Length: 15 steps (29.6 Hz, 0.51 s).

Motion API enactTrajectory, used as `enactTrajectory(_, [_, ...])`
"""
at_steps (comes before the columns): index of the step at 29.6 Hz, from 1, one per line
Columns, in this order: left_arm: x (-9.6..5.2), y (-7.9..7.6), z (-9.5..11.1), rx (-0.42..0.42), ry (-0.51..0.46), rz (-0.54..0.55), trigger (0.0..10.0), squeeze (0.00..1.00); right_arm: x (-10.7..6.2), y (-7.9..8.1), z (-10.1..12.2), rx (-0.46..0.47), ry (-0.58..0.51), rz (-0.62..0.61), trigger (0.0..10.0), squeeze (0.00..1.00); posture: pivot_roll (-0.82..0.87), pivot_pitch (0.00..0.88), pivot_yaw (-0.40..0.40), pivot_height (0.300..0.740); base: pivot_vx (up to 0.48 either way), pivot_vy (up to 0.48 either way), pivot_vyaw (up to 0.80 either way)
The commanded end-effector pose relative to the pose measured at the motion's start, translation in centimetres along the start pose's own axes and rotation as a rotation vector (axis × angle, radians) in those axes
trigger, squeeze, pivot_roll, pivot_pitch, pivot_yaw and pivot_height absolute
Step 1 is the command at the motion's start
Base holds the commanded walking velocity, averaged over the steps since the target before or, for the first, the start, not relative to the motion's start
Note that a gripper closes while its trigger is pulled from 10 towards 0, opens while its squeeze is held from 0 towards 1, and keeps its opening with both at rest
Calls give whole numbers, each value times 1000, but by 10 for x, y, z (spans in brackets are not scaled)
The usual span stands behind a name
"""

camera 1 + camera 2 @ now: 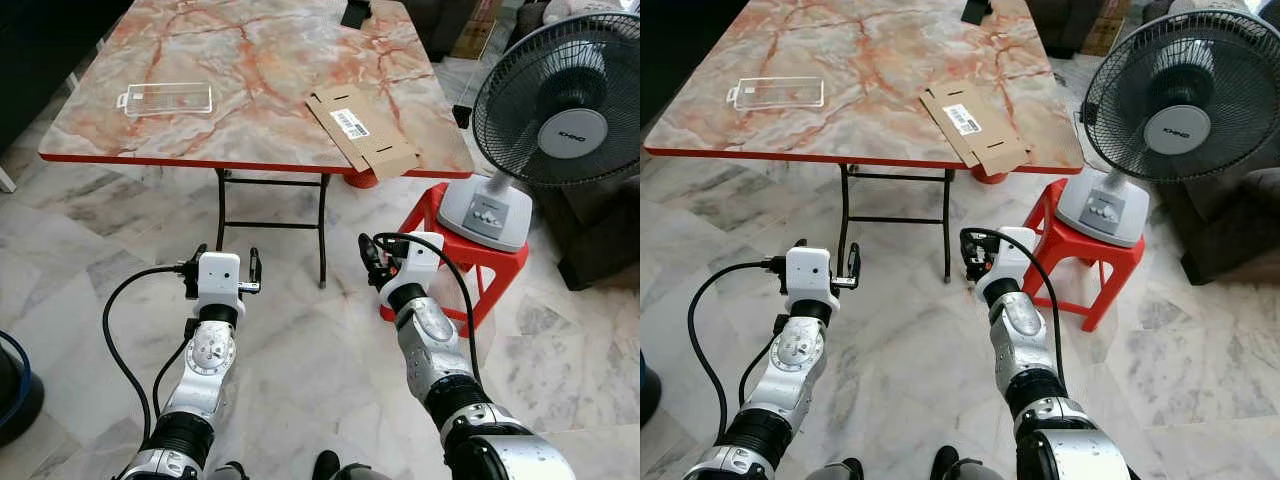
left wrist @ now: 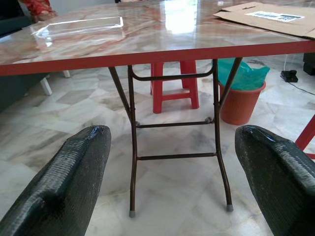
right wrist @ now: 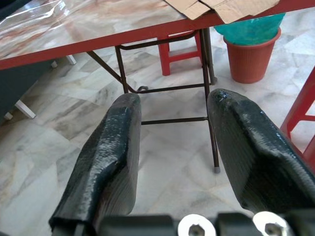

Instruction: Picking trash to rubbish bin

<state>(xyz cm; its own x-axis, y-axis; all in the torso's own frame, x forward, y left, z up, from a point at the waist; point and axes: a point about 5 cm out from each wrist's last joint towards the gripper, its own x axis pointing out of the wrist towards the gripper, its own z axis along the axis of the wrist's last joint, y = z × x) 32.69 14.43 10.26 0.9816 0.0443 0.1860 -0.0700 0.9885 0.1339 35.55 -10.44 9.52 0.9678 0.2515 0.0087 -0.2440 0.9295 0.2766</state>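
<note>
Marble-patterned table (image 1: pixel 200 60) with a red edge, seen from the robot's head. On it lie two pieces of trash: a flattened cardboard box (image 1: pixel 360 130) at about 1 o'clock from the robot, overhanging the near edge, and a clear plastic tray (image 1: pixel 166 98) at about 11 o'clock. An orange bin (image 2: pixel 241 101) with a green liner stands on the floor beyond the table legs, near a red stool (image 2: pixel 174 83).

Left gripper (image 1: pixel 222 272) and right gripper (image 1: pixel 375 262) are held just above table height in front of the table, both spread and holding nothing, well apart from either piece.

Judged handling: the cardboard's overhanging corner offers an edge to pinch from the side; the tray lies flat and thin, so sliding it to the table edge may serve better than a top grasp. Either arm must move forward over the red edge to reach.

Hard to make out: the bin is largely hidden under the table in the head views; its fill cannot be judged. A dark thing (image 1: pixel 355 12) at 12 o'clock is cut off.
</note>
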Motion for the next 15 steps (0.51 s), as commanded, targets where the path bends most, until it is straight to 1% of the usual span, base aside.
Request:
enactTrajectory(1, [4,-2,8,1,-33,-3,10000,0,1,0,0,-1,7,1,10000,0,96,182,-122,740,244,0,0])
enactTrajectory(6, [4,-2,10,0,-38,-3,10000,0,2,3,1,-12,2,17,10000,0,96,181,-124,740,247,0,0])
enactTrajectory(11, [4,-2,10,0,-40,-5,10000,0,2,3,0,14,15,23,10000,0,97,178,-125,740,259,0,0])
enactTrajectory(15, [4,-3,10,0,-43,-10,10000,0,2,4,1,8,6,32,10000,0,93,169,-125,740,269,0,-800])
